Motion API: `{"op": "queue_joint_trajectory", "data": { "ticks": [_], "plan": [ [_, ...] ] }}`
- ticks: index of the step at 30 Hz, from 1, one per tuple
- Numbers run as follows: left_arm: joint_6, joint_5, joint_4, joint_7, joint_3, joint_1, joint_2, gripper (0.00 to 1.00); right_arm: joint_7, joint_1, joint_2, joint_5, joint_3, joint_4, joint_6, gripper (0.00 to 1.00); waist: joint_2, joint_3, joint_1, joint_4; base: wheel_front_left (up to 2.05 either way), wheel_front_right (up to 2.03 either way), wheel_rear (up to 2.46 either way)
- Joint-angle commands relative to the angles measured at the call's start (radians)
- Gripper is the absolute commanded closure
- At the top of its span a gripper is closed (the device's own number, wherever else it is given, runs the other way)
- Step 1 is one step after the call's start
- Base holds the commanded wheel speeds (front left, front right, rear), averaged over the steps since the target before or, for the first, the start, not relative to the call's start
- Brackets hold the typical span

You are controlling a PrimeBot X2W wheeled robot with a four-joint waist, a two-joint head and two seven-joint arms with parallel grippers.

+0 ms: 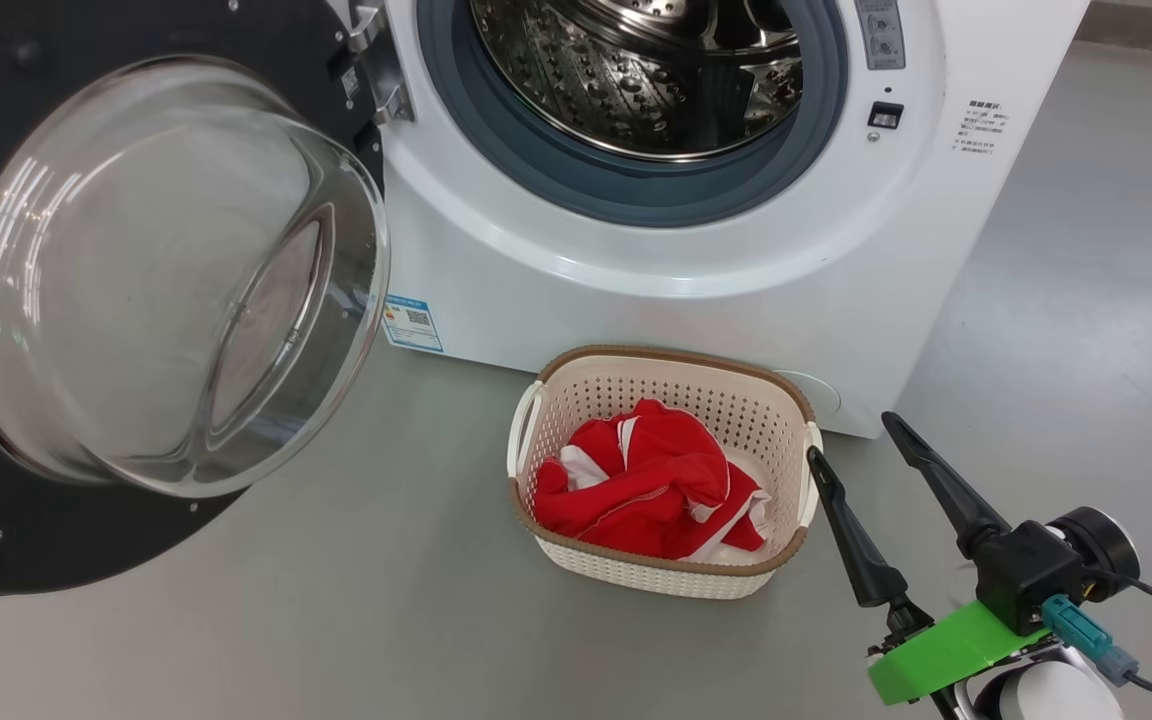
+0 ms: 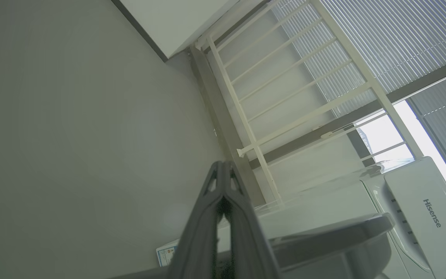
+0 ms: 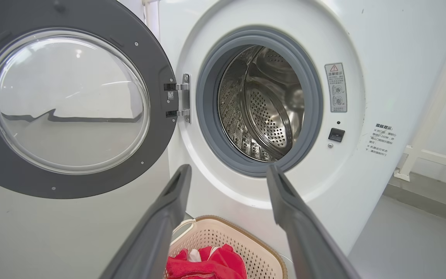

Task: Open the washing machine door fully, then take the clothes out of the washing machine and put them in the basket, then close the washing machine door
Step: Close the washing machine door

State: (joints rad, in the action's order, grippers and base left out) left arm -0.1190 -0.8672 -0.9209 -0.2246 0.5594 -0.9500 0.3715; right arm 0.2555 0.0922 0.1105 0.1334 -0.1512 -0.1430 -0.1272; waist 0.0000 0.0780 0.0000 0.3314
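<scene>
Red clothes (image 1: 651,485) are in the basket (image 1: 676,358), drum (image 1: 636,70) looks empty, so I'd say only closing the wide-open washing machine door (image 1: 166,270) remains; right hand (image 1: 848,437) spread wide, empty; left hand (image 2: 221,164) pinched shut on nothing. Next: push that door round.

The washing machine (image 2: 412,193) bears the brand name Hisense (image 2: 432,213) in dark letters on its white top panel. Beside the drum opening, a grey warning label (image 3: 336,87) shows a red triangle sign. Its print, the Chinese lines (image 3: 381,138) nearby and the blue sticker (image 1: 413,322) with a QR code are too small to read.
</scene>
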Motion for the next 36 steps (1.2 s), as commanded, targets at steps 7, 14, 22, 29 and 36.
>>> {"op": "queue_joint_trajectory", "data": {
  "ticks": [7,14,22,29,36],
  "plan": [
    [0.068,-0.034,-0.022,-0.113,-0.011,-0.029,0.084,1.00,0.006,0.035,0.014,0.012,-0.021,0.030,-0.003,0.00,0.0000,0.015,0.0000,-0.001,0.00,0.00,0.00],
    [0.117,-0.055,-0.029,-0.196,-0.028,-0.017,0.079,1.00,0.006,0.033,0.016,0.010,-0.009,0.032,-0.003,0.00,0.0000,0.020,0.0000,0.011,0.00,0.00,0.00],
    [0.161,-0.087,-0.004,-0.278,-0.037,0.008,0.054,1.00,0.006,0.033,0.009,0.010,-0.009,0.031,-0.003,0.00,0.0000,0.017,0.0000,0.024,0.00,0.00,0.00],
    [0.192,-0.140,0.051,-0.359,-0.024,0.060,0.015,1.00,0.006,0.022,-0.002,0.015,-0.003,0.031,-0.003,0.00,0.0000,0.001,0.0000,0.031,0.00,0.00,0.00],
    [0.192,-0.170,0.140,-0.411,-0.018,0.123,-0.025,1.00,0.006,0.011,-0.012,0.012,0.002,0.032,-0.003,0.00,0.0000,-0.007,0.0000,0.039,0.00,0.00,0.00]
  ]
}}
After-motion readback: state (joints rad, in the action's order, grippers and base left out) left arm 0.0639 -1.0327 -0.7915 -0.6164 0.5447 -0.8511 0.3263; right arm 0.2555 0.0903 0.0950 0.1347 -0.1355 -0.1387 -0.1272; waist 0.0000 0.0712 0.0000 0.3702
